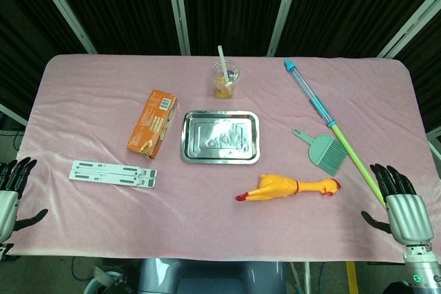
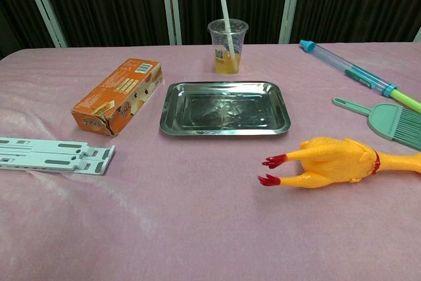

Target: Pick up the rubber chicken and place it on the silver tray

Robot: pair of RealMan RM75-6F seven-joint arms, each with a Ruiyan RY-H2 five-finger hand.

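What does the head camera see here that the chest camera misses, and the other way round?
Only the head view shows the left hand and right hand, both empty with fingers apart at the table's near edge, and the rubber chicken's head. Only the chest view shows the drink level from the side in the plastic cup. Both show the rubber chicken lying on the pink cloth, apart from the empty silver tray, plus the orange box, small brush and white folded stand.

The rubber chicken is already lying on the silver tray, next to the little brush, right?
Not quite. The rubber chicken lies on the pink cloth, in front of the silver tray, which holds nothing. It is indeed near the little brush. The head view shows this.
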